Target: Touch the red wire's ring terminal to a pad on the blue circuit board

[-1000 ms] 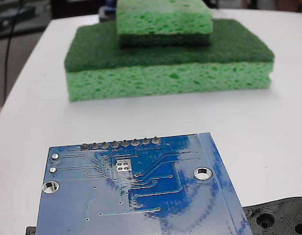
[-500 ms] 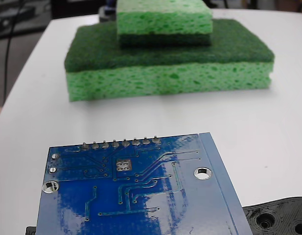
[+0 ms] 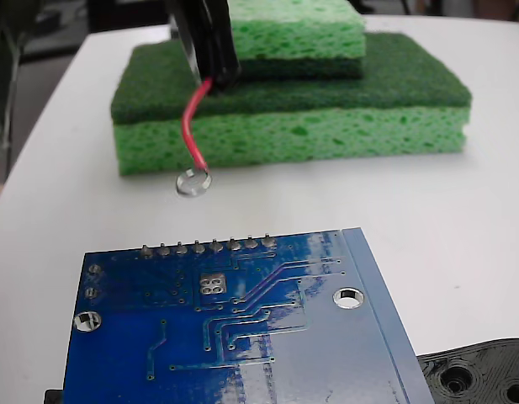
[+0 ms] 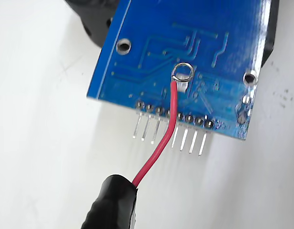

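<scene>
So far the touch looks unmade. In the fixed view the hand [image 3: 210, 63] comes down from the top edge, in front of the stacked green sponges [image 3: 293, 101], its jaws apart, the red wire [image 3: 192, 130] coming from the tip of one finger. The wire curves down to the ring terminal [image 3: 193, 182], which hangs in the air over bare white worktop [image 3: 461, 219], short of the blue circuit board [image 3: 234, 324] and higher than its row of solder points [image 3: 207, 247]. A black perforated piece [image 3: 482, 374] lies at the board's lower right. What is left, as I judge it, is to carry the ring forward and down onto a pad.

In the wrist view the ring terminal [image 4: 183, 72] lines up over a small silver pad patch [image 4: 181, 86] on the board [image 4: 194, 43]; this view alone cannot show the gap, so contact cannot be claimed from it.

Half a second ago the fixed view held no hand, wire or ring at all; board and sponges lie as they did, only the glare on the board differs.
</scene>
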